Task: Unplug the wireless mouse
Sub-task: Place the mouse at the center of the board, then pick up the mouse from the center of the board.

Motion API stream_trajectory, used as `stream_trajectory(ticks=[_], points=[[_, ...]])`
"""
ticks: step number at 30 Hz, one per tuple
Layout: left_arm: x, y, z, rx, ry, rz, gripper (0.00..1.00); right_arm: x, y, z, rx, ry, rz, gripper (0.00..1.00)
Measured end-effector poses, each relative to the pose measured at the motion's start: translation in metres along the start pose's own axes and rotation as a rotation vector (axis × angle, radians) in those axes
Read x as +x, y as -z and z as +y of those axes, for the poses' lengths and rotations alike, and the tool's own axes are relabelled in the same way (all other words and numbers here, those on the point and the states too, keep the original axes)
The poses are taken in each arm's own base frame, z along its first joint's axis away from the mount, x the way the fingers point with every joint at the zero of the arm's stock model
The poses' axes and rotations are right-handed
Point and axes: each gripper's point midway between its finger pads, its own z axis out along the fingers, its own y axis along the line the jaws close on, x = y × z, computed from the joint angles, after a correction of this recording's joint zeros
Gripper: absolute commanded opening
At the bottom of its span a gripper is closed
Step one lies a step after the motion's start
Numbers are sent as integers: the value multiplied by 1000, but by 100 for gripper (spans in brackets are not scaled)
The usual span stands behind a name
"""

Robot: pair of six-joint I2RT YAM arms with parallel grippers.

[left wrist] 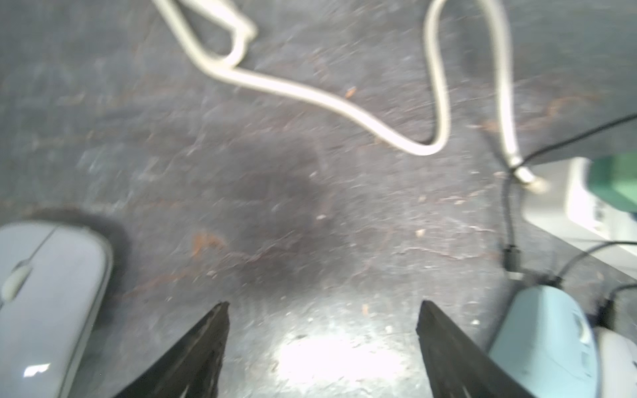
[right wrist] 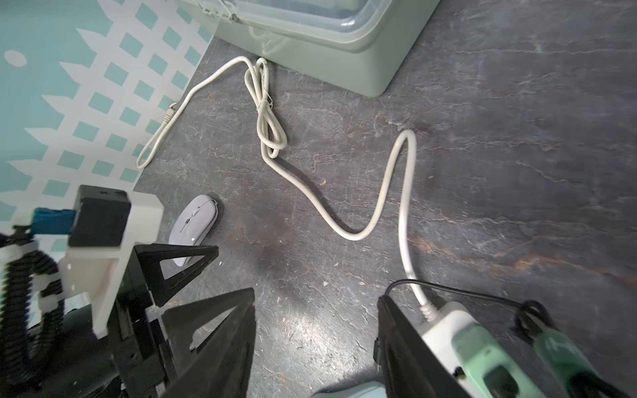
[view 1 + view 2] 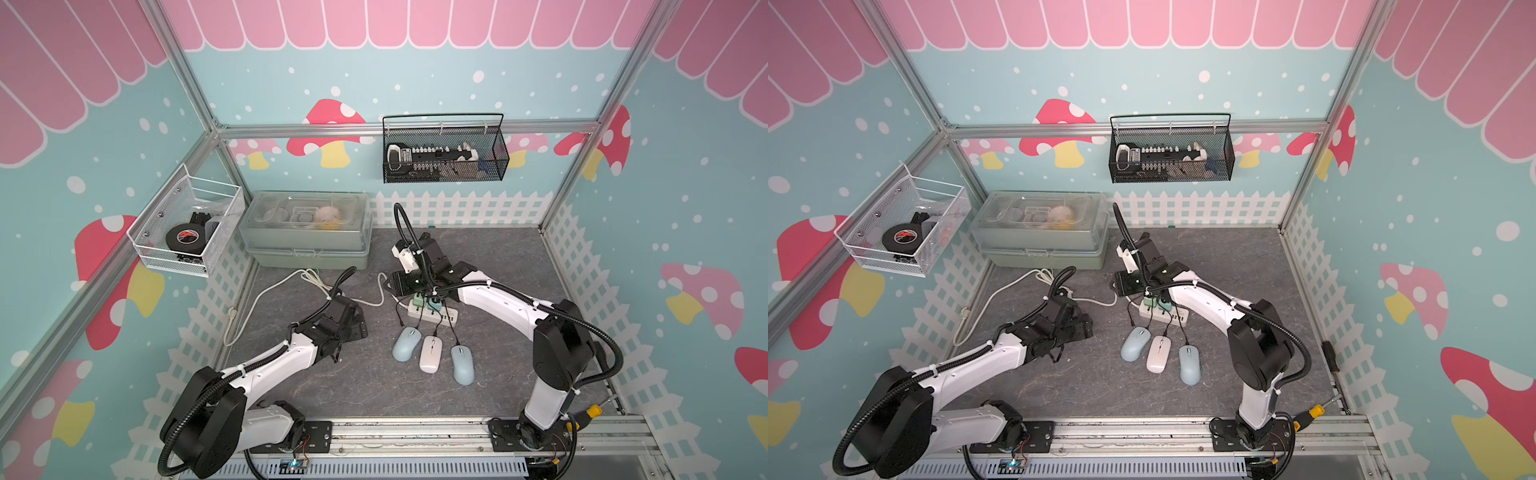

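Grey mat (image 3: 498, 257) | mushroom-print walls (image 3: 415, 83) | left claw (image 1: 324, 305) wide, seemingly empty | right claw (image 2: 317, 294) part open

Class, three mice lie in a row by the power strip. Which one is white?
The middle mouse: white, while the mouse nearer the left arm and the mouse nearer the right arm are pale blue.
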Motion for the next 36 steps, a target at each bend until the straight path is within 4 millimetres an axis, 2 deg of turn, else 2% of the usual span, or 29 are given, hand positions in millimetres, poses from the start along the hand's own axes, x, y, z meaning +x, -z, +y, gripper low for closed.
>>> stream_trajectory(ticks=[1,4,7,10,14,18,22,28,31,36], points=[[-4,1,-5,13,-13,-12,85,-5,10,-1,20,9,-27,60],[-11,2,-18,41,-55,-29,86,-22,42,-4,74,31,-123,75],[-9,0,-36,71,-121,-23,86,-36,73,-12,134,41,-220,86],[-7,-1,-56,99,-189,-16,87,-40,89,-28,194,36,-271,91],[-5,-5,-83,126,-271,-12,87,-29,88,-56,273,8,-260,94],[-1,-10,-108,135,-365,-11,88,-6,83,-86,345,-40,-220,95],[5,-20,-120,129,-434,4,86,13,92,-109,403,-94,-209,95],[16,-39,-124,110,-506,47,75,27,122,-130,464,-161,-260,95],[25,-42,-130,124,-548,66,74,36,126,-139,486,-189,-261,95],[42,-36,-146,178,-629,84,74,43,128,-147,508,-220,-257,95]])
